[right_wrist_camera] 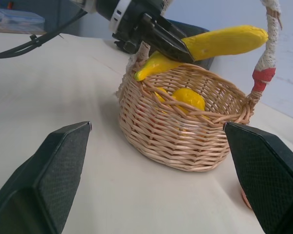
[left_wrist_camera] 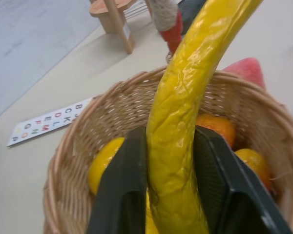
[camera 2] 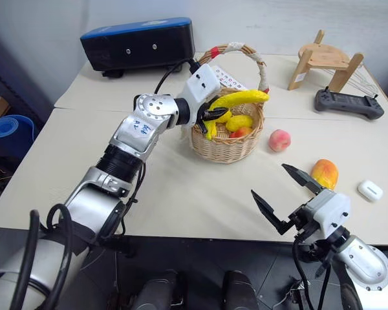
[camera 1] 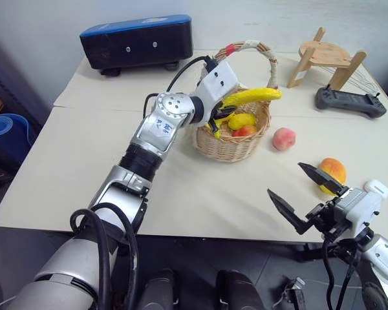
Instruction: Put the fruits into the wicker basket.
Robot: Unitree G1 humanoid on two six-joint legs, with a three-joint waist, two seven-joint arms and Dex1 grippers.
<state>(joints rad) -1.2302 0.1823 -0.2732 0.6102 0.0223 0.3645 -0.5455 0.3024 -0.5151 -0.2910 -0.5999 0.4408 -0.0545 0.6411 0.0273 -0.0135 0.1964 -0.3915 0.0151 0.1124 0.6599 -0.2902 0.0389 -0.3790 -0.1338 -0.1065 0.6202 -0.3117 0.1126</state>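
My left gripper (camera 1: 221, 116) is shut on a curved yellow banana (camera 1: 252, 97), holding it just above the round wicker basket (camera 1: 233, 147), under the taped handle. In the left wrist view both black fingers (left_wrist_camera: 122, 195) press the banana (left_wrist_camera: 180, 122) from either side. Inside the basket lie a yellow lemon-like fruit (camera 1: 242, 121) and a red-orange fruit (camera 1: 247, 131). A pink-red peach (camera 1: 284, 138) sits on the table right of the basket. Nearer the front, the orange-yellow mango (camera 1: 333, 170) lies just beyond my right gripper (camera 1: 285, 179), which stands open and empty.
A blue and black box (camera 1: 137, 40) stands at the back left. At the back right are a wooden stand (camera 1: 326, 58) and a black controller (camera 1: 349, 101). A small white case (camera 2: 370, 189) lies by the mango, and a lettered card (left_wrist_camera: 49, 122) lies behind the basket.
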